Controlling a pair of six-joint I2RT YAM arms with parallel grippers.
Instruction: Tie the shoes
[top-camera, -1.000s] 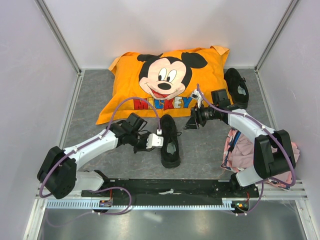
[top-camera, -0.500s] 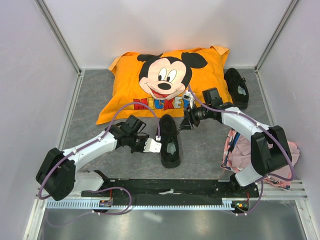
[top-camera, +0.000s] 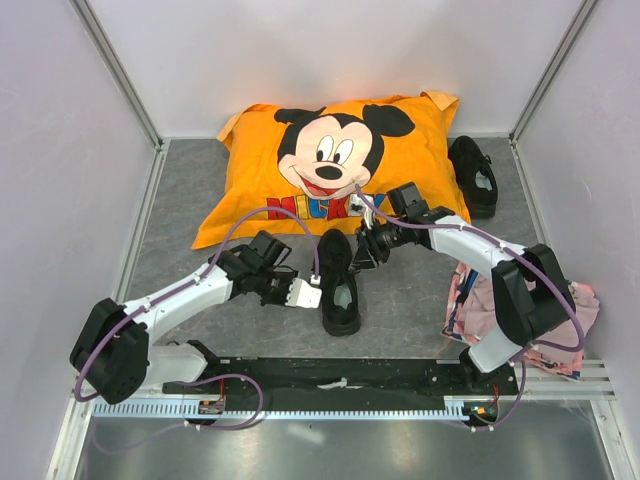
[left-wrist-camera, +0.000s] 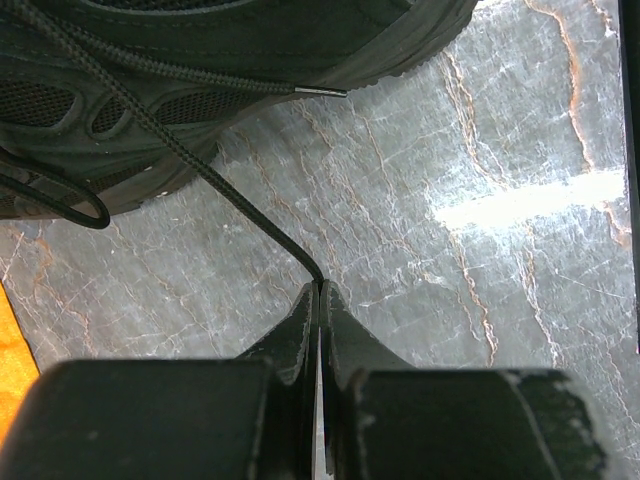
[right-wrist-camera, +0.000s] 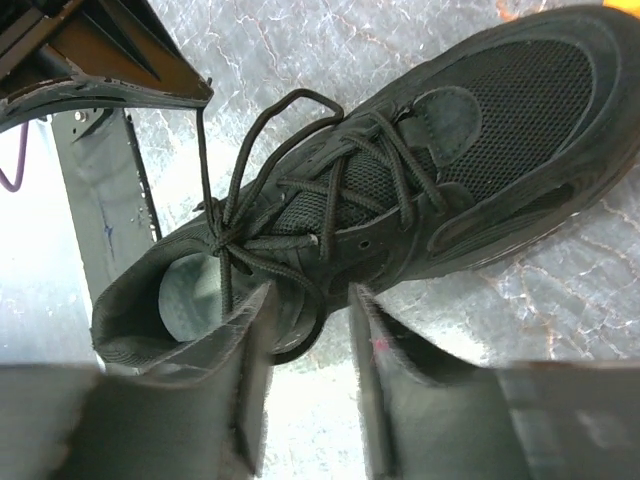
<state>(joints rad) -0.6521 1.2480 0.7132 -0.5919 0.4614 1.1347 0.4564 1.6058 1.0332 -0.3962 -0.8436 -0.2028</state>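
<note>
One black shoe (top-camera: 340, 283) lies mid-table, toe toward the pillow. The second shoe (top-camera: 473, 175) lies at the back right. My left gripper (top-camera: 300, 293) is just left of the near shoe and is shut on the end of one lace (left-wrist-camera: 230, 192), which runs taut from the shoe (left-wrist-camera: 200, 60) to the jaws (left-wrist-camera: 320, 286). My right gripper (top-camera: 358, 258) is open at the shoe's right side. In the right wrist view its fingers (right-wrist-camera: 312, 292) straddle a lace loop (right-wrist-camera: 318, 314) by the shoe's collar (right-wrist-camera: 400, 190); the laces are crossed and loose.
An orange Mickey pillow (top-camera: 340, 160) fills the back middle. A pink cloth (top-camera: 520, 300) lies by the right arm's base. Grey walls enclose the grey marbled table (top-camera: 190, 200). A black rail (top-camera: 330, 375) runs along the near edge.
My right gripper has moved left and down from beside the pillow to the shoe's right side. My left gripper, still holding the lace, has shifted slightly.
</note>
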